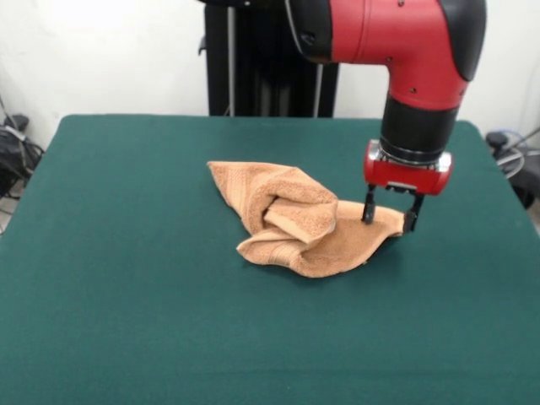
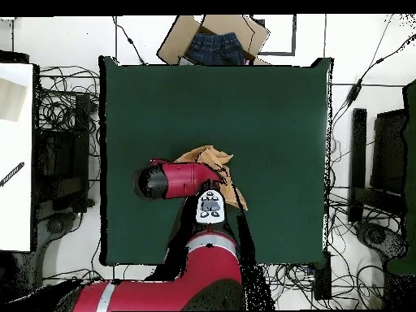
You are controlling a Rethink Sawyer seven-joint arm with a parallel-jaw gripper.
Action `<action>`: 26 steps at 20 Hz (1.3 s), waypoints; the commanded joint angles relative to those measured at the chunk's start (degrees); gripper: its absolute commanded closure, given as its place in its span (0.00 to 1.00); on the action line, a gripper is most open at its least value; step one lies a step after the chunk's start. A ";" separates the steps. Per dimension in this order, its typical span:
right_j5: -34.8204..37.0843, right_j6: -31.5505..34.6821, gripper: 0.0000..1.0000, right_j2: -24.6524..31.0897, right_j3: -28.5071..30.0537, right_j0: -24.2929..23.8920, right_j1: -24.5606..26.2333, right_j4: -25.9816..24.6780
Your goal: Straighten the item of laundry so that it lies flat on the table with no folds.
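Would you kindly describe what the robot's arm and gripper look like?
The arm has glossy red rounded shells with black joint sections and a black cylindrical wrist. Below it sits a red block carrying the gripper, which has two thin black fingers. No outside cables show on it.

In the front view the towel (image 1: 295, 221) lies bunched on the table (image 1: 126, 295) slightly right of the frame's centre, folded over itself in the middle. The gripper (image 1: 390, 215) comes down from the upper right onto the towel's right-hand corner, one finger on the cloth and the other just past its edge. In the overhead view the towel (image 2: 213, 158) sits near the table's (image 2: 268, 106) centre, partly under the arm (image 2: 175, 180), and a cardboard box (image 2: 172, 45) lies beyond the table's top edge.
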 commanded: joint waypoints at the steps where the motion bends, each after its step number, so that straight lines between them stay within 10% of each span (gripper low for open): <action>1: 3.34 9.37 0.00 -0.57 -1.86 0.14 1.75 3.26; 26: 2.79 8.55 0.00 0.04 -0.45 -0.96 1.05 2.91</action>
